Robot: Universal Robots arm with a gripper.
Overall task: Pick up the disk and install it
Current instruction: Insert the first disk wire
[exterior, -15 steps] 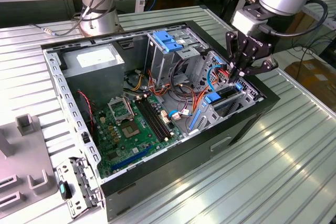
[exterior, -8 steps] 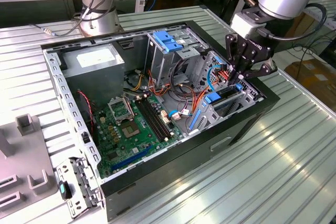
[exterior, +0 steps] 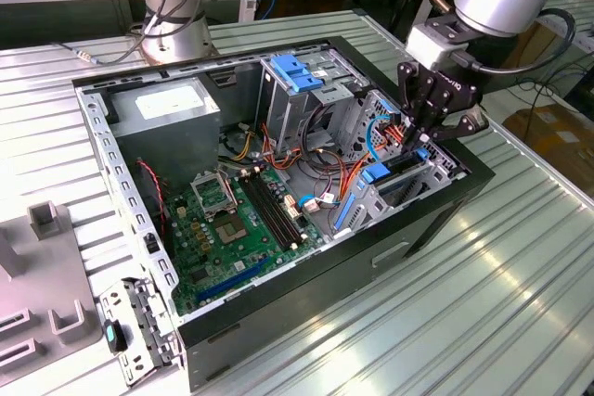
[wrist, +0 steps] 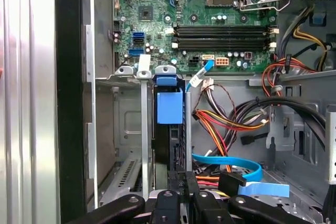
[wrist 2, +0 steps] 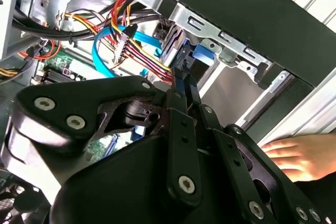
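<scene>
The disk [exterior: 401, 168] stands on edge in the drive bay at the exterior view's right end of the open computer case [exterior: 306, 271]. In the first wrist view its dark body with a blue tab [wrist: 169, 107] sits between the bay's metal rails. My gripper [exterior: 420, 141] hangs straight above it, fingers pointing down and shut on the disk's upper edge. The two black fingers [wrist: 177, 182] sit close together at that edge, and in the second wrist view the gripper [wrist 2: 185, 80] ends at the disk's blue rail [wrist 2: 202, 56].
Red, yellow and blue cables [wrist: 231, 166] crowd the space beside the bay. A grey power-supply box [exterior: 167, 107], a blue bracket [exterior: 295, 71] and the motherboard [exterior: 237, 229] fill the case. A person's hand [wrist 2: 299, 156] rests outside the case wall. A grey fixture [exterior: 42, 275] stands on the table.
</scene>
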